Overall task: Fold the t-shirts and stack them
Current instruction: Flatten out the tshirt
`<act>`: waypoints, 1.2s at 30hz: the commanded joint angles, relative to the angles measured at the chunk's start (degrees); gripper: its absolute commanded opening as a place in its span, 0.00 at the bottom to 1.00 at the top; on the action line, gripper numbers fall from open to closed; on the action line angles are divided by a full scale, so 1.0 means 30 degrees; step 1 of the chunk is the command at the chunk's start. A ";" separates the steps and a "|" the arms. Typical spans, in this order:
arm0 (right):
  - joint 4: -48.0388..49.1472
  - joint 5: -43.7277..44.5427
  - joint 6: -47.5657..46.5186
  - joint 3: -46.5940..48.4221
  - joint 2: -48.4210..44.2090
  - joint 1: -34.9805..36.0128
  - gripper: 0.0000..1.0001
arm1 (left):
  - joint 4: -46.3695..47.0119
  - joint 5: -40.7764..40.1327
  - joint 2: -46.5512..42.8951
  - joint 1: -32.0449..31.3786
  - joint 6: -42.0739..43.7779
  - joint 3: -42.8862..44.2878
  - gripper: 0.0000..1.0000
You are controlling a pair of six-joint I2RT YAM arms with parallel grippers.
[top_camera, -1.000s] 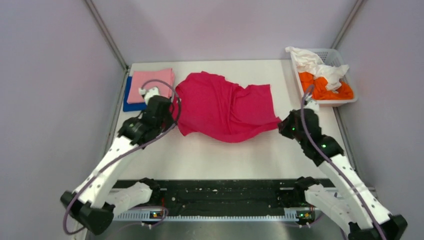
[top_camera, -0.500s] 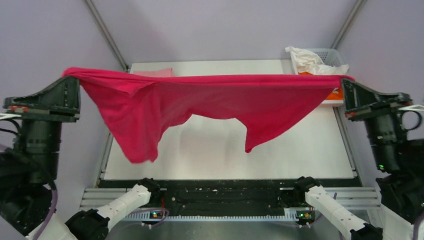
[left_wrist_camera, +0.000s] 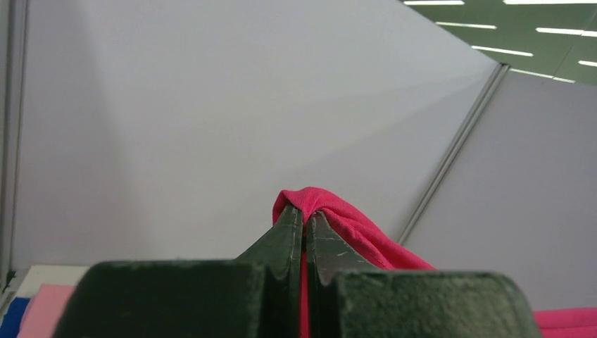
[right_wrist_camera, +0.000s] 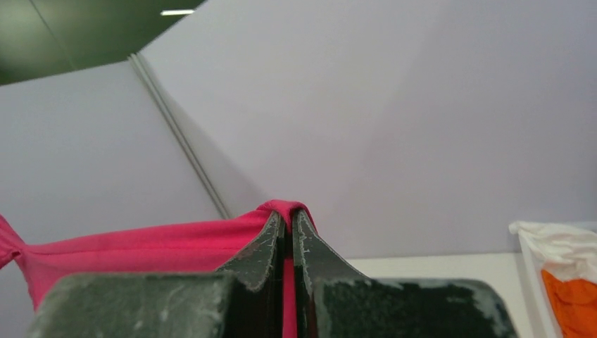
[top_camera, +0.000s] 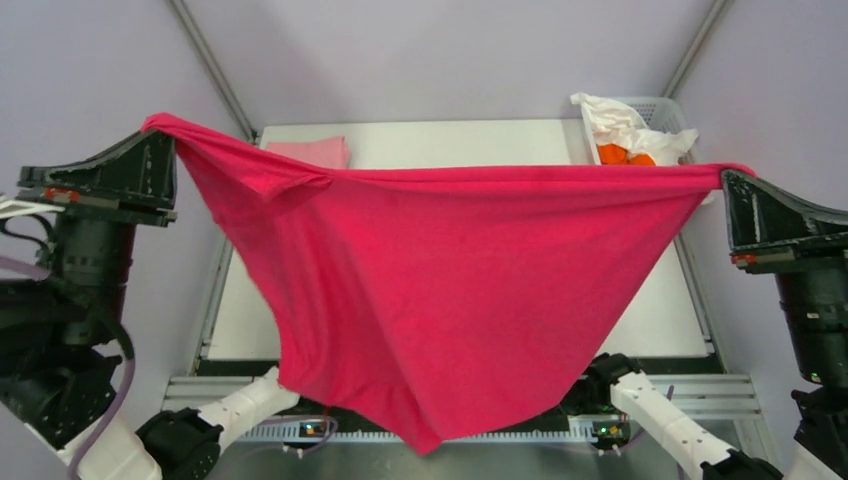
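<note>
The magenta-red t-shirt point(top_camera: 440, 290) hangs in the air, stretched between my two grippers high above the table, its lower edge sagging to the near edge. My left gripper point(top_camera: 160, 135) is shut on one corner of it point(left_wrist_camera: 317, 204). My right gripper point(top_camera: 732, 178) is shut on the other corner point(right_wrist_camera: 285, 209). A folded light pink t-shirt point(top_camera: 310, 151) lies at the table's far left; the royal blue one shows only as a sliver in the left wrist view point(left_wrist_camera: 10, 317). The orange t-shirt point(top_camera: 625, 155) and the white t-shirt point(top_camera: 625, 122) lie crumpled in the basket.
The white slotted basket point(top_camera: 668, 108) stands at the far right corner of the white table point(top_camera: 450, 135). Grey panel walls enclose the table on three sides. The hanging shirt hides most of the table's middle.
Both grippers lifted the magenta-red shirt off the table and pulled it taut between them. It then swung toward the camera, so it now hangs lower and hides the table's middle.
</note>
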 commanded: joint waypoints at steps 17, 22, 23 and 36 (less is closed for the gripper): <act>0.1434 0.4311 -0.0267 -0.8364 -0.3117 0.0073 0.00 | 0.3130 -0.4979 -0.0259 0.0006 0.0451 -0.6404 0.00; 0.1430 0.4293 -0.0389 -0.7803 -0.1999 0.0079 0.00 | 0.2166 -0.4826 0.0928 0.0003 0.0294 -0.4813 0.00; 0.1434 0.4123 -0.0348 -0.7675 -0.1972 0.0087 0.00 | 0.1963 -0.4697 0.0915 0.0008 0.0221 -0.4600 0.00; 0.0308 0.0597 -0.0057 -0.4943 -0.2635 0.0074 0.00 | 0.1088 -0.0120 -0.1564 0.0012 -0.0220 -0.3620 0.00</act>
